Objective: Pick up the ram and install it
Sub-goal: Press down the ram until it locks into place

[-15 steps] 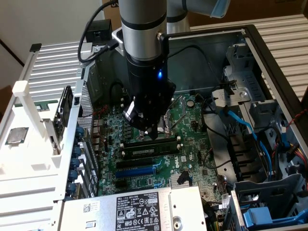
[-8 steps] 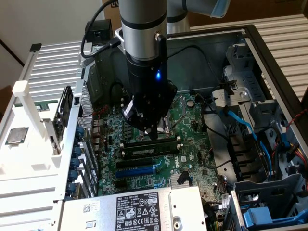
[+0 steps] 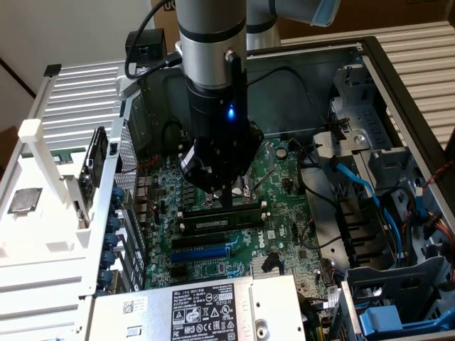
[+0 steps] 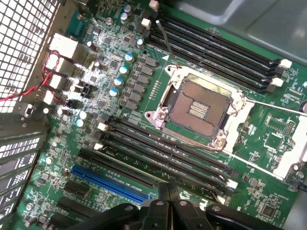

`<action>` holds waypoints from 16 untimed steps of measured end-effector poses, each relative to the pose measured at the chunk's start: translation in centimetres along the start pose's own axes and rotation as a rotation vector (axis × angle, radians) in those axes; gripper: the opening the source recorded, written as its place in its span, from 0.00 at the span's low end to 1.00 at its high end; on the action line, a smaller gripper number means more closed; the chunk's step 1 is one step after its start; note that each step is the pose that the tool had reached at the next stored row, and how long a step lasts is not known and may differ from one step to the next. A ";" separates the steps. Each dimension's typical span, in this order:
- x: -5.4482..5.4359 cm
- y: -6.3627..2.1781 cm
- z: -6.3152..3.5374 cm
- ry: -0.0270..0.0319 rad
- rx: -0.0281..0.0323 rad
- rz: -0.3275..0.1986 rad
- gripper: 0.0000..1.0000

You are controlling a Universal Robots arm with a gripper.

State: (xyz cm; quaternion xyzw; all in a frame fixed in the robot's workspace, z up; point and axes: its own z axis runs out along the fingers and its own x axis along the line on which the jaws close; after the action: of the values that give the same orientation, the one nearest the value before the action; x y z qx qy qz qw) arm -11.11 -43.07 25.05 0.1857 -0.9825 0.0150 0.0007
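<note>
In the exterior view, the long, thin, dark stick of ram (image 3: pixel 220 221) with a pale label strip stands upright in a black slot on the green motherboard (image 3: pixel 284 213). It sits just below the claw (image 3: pixel 226 199), between two white end clips. The claw is at the end of a big grey and black robot arm (image 3: pixel 213 85) with a small blue light. It hangs right over the ram, very close to it. I cannot tell if it touches the ram. The motherboard lies inside an open grey metal computer case (image 3: pixel 398 78). One blue slot (image 3: pixel 202 252) lies below the ram. Blue cables (image 3: pixel 370 192) run on the exterior view's right. A silver box with a white sticker (image 3: pixel 199 309) sits at the bottom.

In the wrist view, the claw (image 4: pixel 168 191) is shut tight, its two black fingers (image 4: pixel 163 194) pressed together with nothing between them. Four long black slots (image 4: pixel 168 148) lie side by side near it. Four more black slots (image 4: pixel 216 52) lie past the square silver chip socket (image 4: pixel 199 105). One blue slot (image 4: pixel 110 184) lies beside the near group.
</note>
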 end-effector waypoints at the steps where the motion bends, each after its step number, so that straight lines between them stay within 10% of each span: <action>1: 0.0 0.00 0.00 0.0007 0.0008 0.012 0.10; 16: 0.0 0.00 0.01 0.0097 0.0036 0.248 0.10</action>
State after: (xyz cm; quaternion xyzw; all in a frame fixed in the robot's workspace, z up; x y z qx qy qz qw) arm -11.11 -43.07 25.04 0.0628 -0.9979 0.0177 0.0032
